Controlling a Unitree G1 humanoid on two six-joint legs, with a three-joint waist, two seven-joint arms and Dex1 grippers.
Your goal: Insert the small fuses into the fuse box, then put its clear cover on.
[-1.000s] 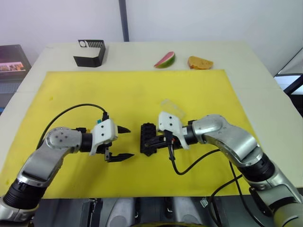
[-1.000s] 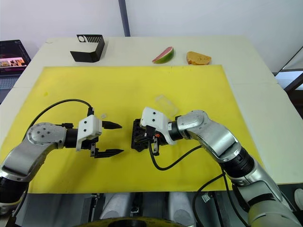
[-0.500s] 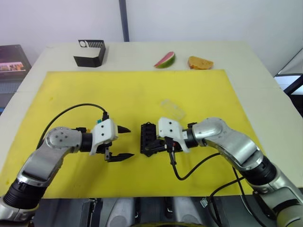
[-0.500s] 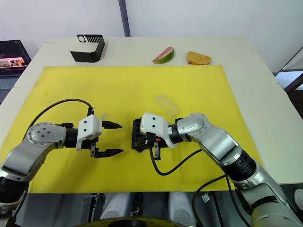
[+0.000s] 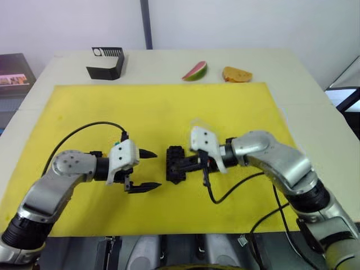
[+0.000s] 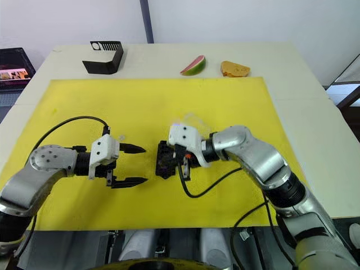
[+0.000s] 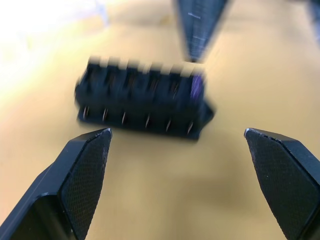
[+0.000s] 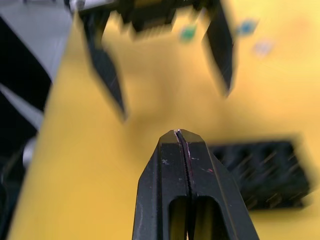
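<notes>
On the yellow mat [image 5: 169, 107], near its middle, lies the small black oblong fuse box [image 5: 175, 165] with its two rows of slots; the left wrist view shows one purple blade fuse [image 7: 197, 86] seated at one end, while the other slots look empty, though blur makes that uncertain. The right gripper [image 8: 181, 137] has its two black fingers pressed flat together with nothing visible between them, and its tip sits just above the box. Compared with a second ago, the right wrist has lifted and swung slightly toward the far side of the mat, so its white housing now covers most of the clear plastic cover [image 6: 194, 118], which lay in plain sight just beyond it before. The box itself has not shifted. The left gripper [image 5: 147, 169] hangs to the left of the box with its fingers spread wide and empty, in the same place as before. I judge that the right arm is backing off after seating a fuse. Small green and teal fuses [image 8: 188, 33] wait on the mat by the left gripper, so most of the loading remains.
</notes>
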